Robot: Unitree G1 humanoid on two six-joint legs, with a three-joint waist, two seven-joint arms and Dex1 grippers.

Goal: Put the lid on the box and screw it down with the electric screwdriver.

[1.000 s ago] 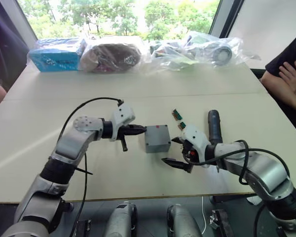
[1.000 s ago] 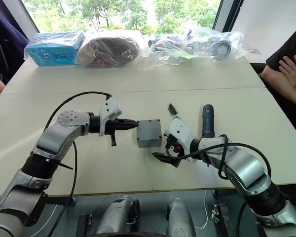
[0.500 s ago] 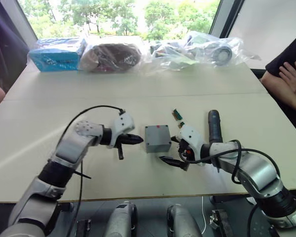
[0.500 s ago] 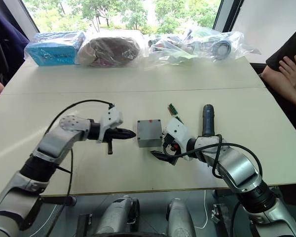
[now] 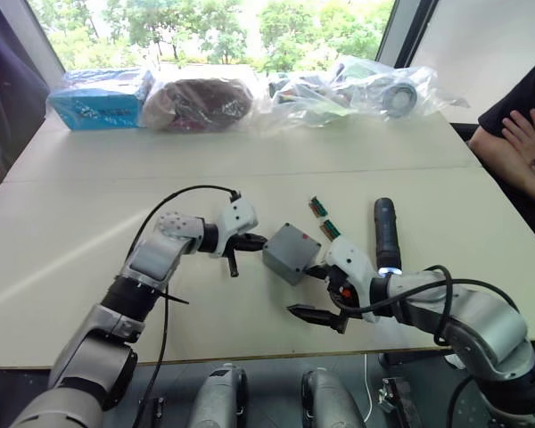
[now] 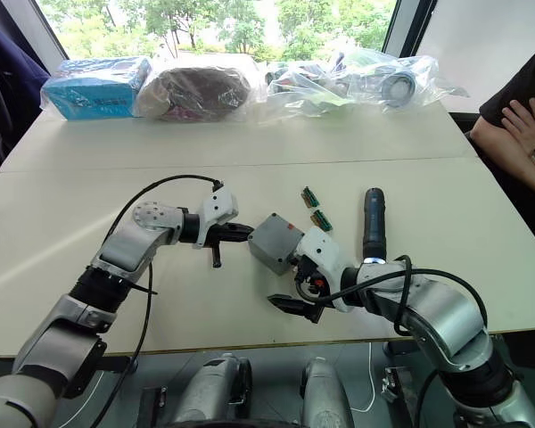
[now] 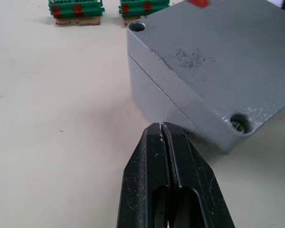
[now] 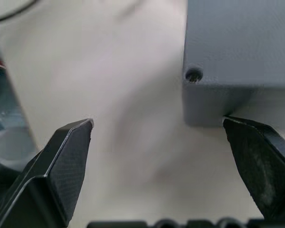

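The grey box sits turned diagonally on the table's middle, with the lid resting on top of it; a seam runs between them and a red mark shows at the lid's far edge. My left gripper is shut with nothing in it, its tip close to the box's left side. My right gripper stands open at the box's near right corner, one fingertip just below that corner. The black electric screwdriver lies on the table to the right of the box, its tip lit.
Two small green connector blocks lie between the box and the screwdriver. Plastic-wrapped items and a blue package line the far table edge. A person's arm is at the right side.
The box has turned from square to diagonal. My left gripper has moved right up to the box. My right gripper has dropped back toward the table's near edge.
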